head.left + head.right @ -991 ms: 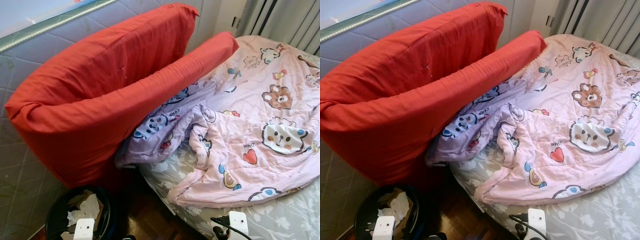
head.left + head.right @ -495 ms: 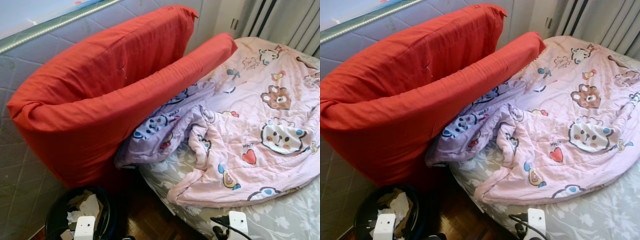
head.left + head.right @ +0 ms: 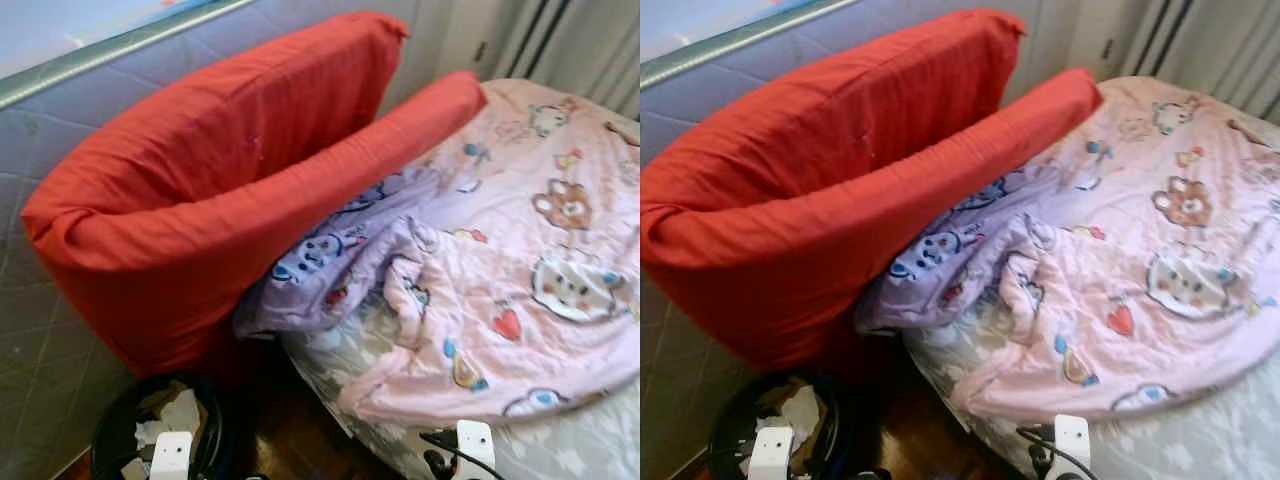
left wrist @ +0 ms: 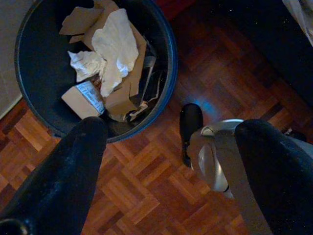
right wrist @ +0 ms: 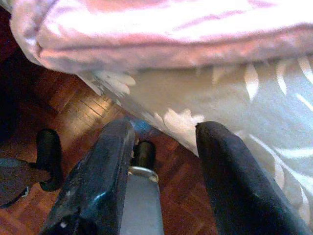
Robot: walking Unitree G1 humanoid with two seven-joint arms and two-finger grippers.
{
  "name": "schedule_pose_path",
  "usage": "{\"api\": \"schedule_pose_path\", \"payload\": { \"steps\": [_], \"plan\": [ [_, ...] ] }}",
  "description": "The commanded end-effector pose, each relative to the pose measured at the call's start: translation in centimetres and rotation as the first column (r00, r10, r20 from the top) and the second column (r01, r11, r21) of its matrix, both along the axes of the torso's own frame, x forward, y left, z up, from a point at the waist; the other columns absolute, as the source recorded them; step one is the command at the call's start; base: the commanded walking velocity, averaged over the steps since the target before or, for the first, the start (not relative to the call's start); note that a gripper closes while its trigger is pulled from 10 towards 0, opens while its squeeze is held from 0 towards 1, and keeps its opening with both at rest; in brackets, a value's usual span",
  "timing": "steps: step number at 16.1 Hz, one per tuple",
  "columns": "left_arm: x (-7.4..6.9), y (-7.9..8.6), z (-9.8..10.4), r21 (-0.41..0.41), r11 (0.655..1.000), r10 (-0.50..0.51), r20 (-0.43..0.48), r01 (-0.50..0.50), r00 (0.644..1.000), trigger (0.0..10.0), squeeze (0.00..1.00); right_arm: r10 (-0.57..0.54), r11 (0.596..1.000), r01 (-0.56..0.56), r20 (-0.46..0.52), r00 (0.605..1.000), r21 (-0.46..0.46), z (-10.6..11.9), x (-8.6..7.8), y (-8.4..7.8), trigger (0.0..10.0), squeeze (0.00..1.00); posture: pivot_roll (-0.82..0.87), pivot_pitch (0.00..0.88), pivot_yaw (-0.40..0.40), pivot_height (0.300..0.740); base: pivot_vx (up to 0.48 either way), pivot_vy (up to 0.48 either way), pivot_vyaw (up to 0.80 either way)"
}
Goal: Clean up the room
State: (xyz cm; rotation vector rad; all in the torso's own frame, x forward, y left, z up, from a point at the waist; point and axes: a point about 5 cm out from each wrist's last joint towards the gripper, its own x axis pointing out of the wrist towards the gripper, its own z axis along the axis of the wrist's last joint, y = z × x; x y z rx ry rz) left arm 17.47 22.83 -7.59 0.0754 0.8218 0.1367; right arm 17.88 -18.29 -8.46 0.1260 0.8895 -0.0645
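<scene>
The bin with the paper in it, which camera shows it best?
The left wrist view: it looks straight down into the bin, showing most of its rim and the crumpled paper and cardboard inside. Both eye views catch it cut off at the lower left corner, beneath the red cushion.

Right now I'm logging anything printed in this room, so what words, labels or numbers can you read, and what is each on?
None can be read with certainty.
Pink quilt: small dark lettering sits above the red heart, too blurred to read.
Cardboard box in the black bin: a white printed label, too small to read.
Red cushions: plain, no text.
Grey floral sheet: leaf pattern, no text.
</scene>
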Motion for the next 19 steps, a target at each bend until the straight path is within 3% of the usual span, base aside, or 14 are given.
{"api": "schedule_pose_path", "payload": {
  "steps": [1,9,11,15,19],
  "plan": [
    [-0.8,0.1,-0.3,0.002,1.000,-0.002,-0.022,0.002,1.000,10.0,0.00,-0.015,1.000,0.015,-0.008,1.000,0.009,-0.2,-0.4,0.1,10.0,0.00,0.15,0.191,-0.024,0.740,0.251,0.000,0.00],
    [-0.9,0.4,-0.3,0.021,1.000,-0.005,-0.014,0.005,1.000,10.0,0.00,-0.015,1.000,0.015,0.001,1.000,0.010,-0.1,-0.2,0.1,10.0,0.00,0.15,0.193,-0.025,0.740,0.159,0.000,0.00],
    [0.1,0.8,0.4,0.031,1.000,-0.001,0.043,-0.001,0.999,10.0,0.00,-0.018,1.000,0.017,0.029,0.999,0.013,0.1,0.2,0.1,10.0,0.00,0.16,0.200,-0.028,0.740,0.000,0.000,0.00],
    [3.8,1.4,3.2,0.032,0.999,-0.011,0.255,0.003,0.967,10.0,0.00,-0.032,0.999,0.026,0.152,0.988,0.044,1.6,2.7,0.3,10.0,0.00,0.16,0.212,-0.030,0.740,0.000,0.000,0.00],
    [3.4,1.1,2.8,0.031,0.999,-0.015,0.223,0.009,0.975,10.0,0.00,-0.053,0.998,0.046,0.145,0.988,0.053,1.6,2.7,0.5,10.0,0.00,0.16,0.206,-0.026,0.740,0.000,0.000,0.00]
  ]
}}
